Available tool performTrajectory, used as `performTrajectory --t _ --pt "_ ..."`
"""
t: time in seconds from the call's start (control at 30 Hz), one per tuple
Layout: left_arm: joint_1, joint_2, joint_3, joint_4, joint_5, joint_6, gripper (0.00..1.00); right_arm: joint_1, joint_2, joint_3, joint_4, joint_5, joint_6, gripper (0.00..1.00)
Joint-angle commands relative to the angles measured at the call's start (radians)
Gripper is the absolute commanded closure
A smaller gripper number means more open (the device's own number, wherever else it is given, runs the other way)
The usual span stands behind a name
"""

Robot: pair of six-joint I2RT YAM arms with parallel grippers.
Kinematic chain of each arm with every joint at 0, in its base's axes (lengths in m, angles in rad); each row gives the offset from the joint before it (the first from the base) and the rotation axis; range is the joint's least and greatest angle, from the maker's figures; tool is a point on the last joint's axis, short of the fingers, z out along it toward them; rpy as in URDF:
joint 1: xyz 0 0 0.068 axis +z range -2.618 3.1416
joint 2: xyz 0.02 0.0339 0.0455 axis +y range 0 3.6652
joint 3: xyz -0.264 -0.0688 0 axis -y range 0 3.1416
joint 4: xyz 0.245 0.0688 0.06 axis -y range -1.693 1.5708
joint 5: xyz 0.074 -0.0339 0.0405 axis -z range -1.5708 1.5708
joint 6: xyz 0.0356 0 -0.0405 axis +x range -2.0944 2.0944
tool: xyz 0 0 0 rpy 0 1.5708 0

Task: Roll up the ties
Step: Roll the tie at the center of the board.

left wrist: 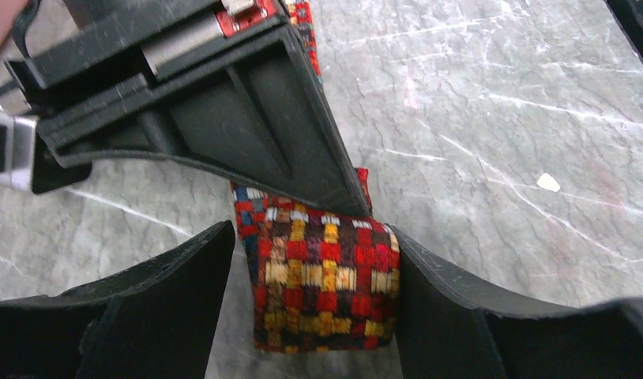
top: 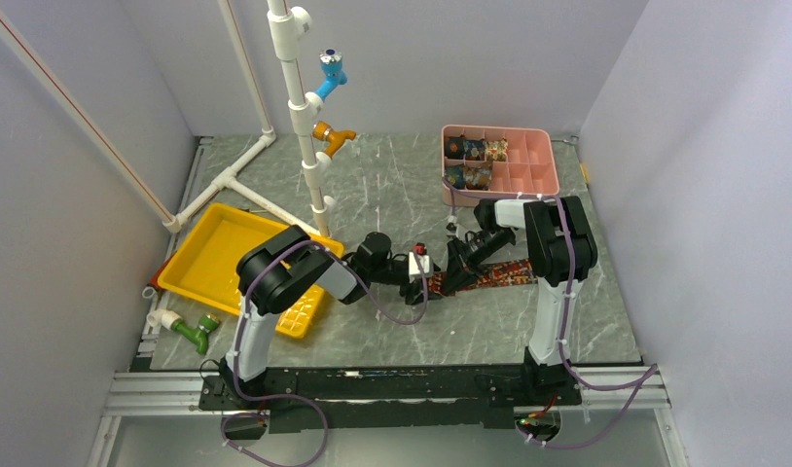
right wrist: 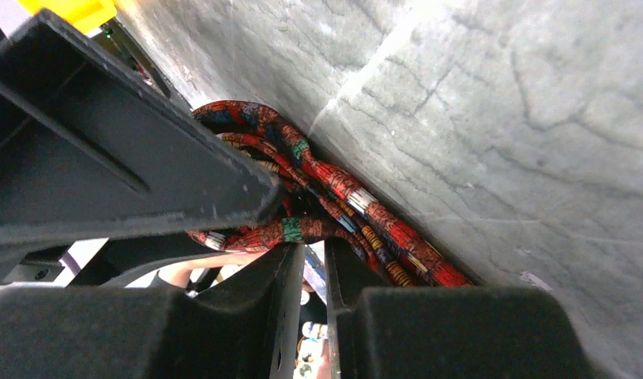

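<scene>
A red, dark and gold patterned tie (top: 504,272) lies on the grey marble table, partly rolled at its left end, its flat strip running right. In the left wrist view the roll (left wrist: 322,284) stands between my left gripper's (left wrist: 310,237) open jaws; the right finger (left wrist: 460,316) touches its side and a small gap shows at the left finger (left wrist: 144,316). My right gripper (right wrist: 314,249) is slightly open and empty at the roll's inner layers (right wrist: 358,205), seen edge-on as a spiral. One of its fingers (left wrist: 223,110) reaches onto the roll's far end. Both grippers (top: 423,282) (top: 455,272) meet at mid-table.
A pink compartment box (top: 528,170) at the back right holds several rolled ties (top: 475,151). A yellow tray (top: 212,253) sits at the left beside a white pipe stand (top: 295,88) with blue and orange fittings. A green fitting (top: 196,331) lies near the left edge.
</scene>
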Motion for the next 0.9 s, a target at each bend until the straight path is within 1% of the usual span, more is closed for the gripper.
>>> performTrajectory --t 0.0,0.17,0.27,0.37,0.47,0.57,0.73,0.87 --pt "-0.012 -0.017 0.06 -0.076 0.04 0.073 0.35 0.02 0.045 -0.012 0.101 0.145 -0.052 0.81" --pt "-0.005 -0.006 0.07 -0.209 0.068 0.15 0.58 0.02 0.042 -0.007 0.097 0.137 -0.053 0.81" --pt "0.013 0.009 0.065 -0.238 0.058 0.127 0.69 0.02 0.025 -0.004 0.092 0.129 -0.063 0.8" --pt "0.048 0.015 0.049 -0.268 0.054 0.086 0.79 0.018 -0.028 0.02 0.048 0.11 -0.102 0.73" --pt "0.07 0.008 0.022 -0.294 0.061 0.063 0.83 -0.015 -0.11 0.07 -0.049 0.054 -0.148 0.67" --pt "0.074 -0.009 0.006 -0.336 0.079 0.065 0.86 -0.07 -0.13 0.142 -0.137 0.018 -0.204 0.65" --pt "0.082 -0.02 0.007 -0.404 0.077 0.069 0.9 -0.144 -0.02 0.187 -0.149 0.153 -0.245 0.67" --pt "0.095 -0.028 0.018 -0.442 0.101 0.074 0.9 -0.146 0.038 0.173 -0.112 0.234 -0.249 0.68"
